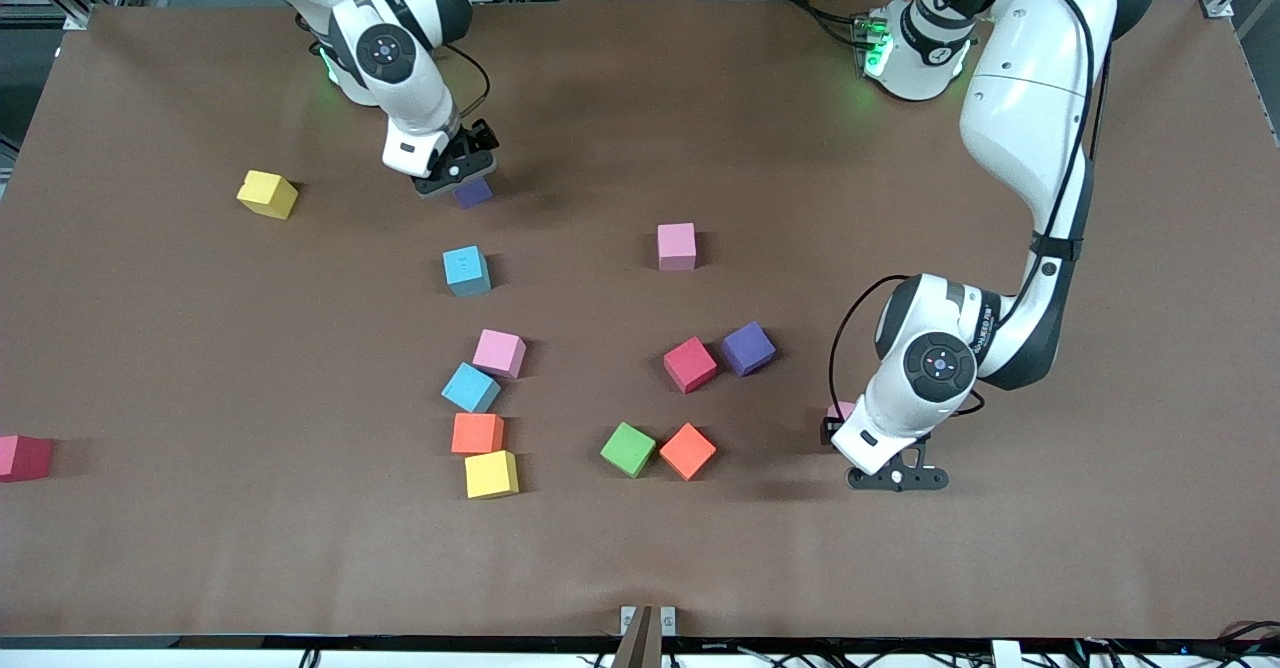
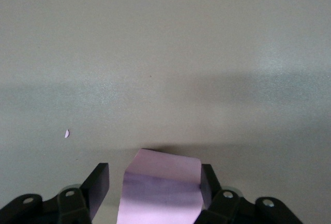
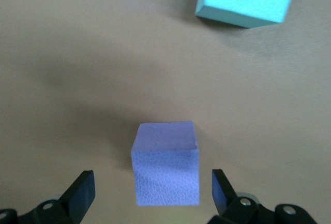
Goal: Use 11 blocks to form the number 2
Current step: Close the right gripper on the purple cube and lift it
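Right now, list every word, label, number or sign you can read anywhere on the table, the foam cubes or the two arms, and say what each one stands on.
Dark band on the white left arm: a line of white lettering, too small to read.
Light blue foam cube nearest the right gripper: a faint dent on top, no legible character.
The other coloured foam cubes: no text.
Brown table covering: no text.
Nothing can be read.

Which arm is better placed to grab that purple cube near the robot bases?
Right. The right claw is open with the purple cube between its fingers; the left claw holds a pink cube.
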`<action>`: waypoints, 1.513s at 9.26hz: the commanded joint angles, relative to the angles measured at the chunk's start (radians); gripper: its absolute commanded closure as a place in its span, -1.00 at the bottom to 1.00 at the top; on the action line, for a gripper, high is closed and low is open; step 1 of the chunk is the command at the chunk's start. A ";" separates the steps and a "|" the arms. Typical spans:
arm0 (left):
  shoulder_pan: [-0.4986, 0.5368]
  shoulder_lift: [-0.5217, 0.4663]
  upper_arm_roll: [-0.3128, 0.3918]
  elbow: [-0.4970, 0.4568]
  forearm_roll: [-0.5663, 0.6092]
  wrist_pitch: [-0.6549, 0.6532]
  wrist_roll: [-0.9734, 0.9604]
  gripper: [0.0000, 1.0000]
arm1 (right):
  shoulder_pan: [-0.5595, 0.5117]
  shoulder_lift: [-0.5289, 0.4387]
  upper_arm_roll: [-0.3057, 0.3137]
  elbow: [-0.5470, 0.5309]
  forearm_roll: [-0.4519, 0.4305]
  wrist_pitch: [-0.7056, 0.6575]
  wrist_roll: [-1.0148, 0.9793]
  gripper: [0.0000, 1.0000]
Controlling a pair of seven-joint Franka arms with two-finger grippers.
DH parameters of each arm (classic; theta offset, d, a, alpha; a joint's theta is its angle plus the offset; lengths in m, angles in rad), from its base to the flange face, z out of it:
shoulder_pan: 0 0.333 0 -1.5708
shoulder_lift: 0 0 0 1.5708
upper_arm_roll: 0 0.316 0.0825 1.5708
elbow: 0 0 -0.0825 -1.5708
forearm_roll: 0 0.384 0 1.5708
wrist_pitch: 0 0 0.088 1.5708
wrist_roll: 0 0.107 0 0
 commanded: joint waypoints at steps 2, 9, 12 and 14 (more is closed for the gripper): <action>0.032 -0.016 -0.052 -0.020 -0.013 -0.005 0.024 -0.60 | 0.033 0.033 0.002 -0.017 0.028 0.046 -0.009 -1.00; 0.036 -0.008 -0.057 -0.020 -0.012 -0.004 0.022 -0.60 | -0.061 0.048 -0.001 -0.017 0.019 0.038 -0.159 -1.00; 0.035 -0.005 -0.057 -0.031 -0.007 -0.004 0.024 -0.60 | -0.055 0.091 0.001 -0.017 0.020 0.048 -0.158 -1.00; 0.033 0.001 -0.056 -0.032 -0.002 -0.004 0.024 -0.59 | -0.055 0.117 0.001 -0.017 0.020 0.072 -0.159 -1.00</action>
